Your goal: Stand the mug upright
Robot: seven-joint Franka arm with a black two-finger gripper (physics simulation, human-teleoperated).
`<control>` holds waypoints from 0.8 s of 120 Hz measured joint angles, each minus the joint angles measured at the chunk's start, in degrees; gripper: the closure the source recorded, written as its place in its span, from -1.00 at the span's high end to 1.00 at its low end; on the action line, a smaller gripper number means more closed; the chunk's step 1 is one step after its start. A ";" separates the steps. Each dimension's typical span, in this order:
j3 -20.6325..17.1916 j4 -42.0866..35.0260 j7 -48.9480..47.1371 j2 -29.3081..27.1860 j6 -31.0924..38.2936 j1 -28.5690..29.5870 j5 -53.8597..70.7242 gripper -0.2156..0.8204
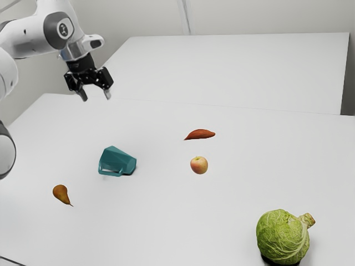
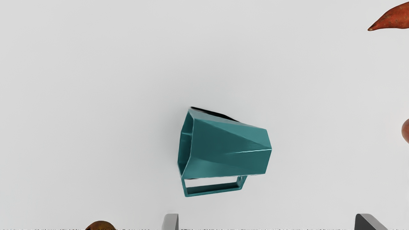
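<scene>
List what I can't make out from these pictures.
Mug, inner floor: wrist view, hidden by its walls.
Mug, side against the table: both views, hidden by the mug's body.
Cabbage, underside: exterior view, hidden by its bulk.
Arm, base: exterior view, cut off by the left edge.

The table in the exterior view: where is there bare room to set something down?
Bare: from the sweet potato toward the exterior view's right, and between the pear and the cabbage. Crowded: between sweet potato and apple, and between mug and pear.
</scene>
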 joint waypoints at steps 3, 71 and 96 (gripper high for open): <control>1.12 -1.17 0.60 -0.02 0.11 -0.07 -1.51 0.58; 5.88 -17.94 18.42 -0.87 2.34 2.77 -11.84 0.58; 6.05 -19.59 25.84 1.65 6.18 3.87 -16.44 0.58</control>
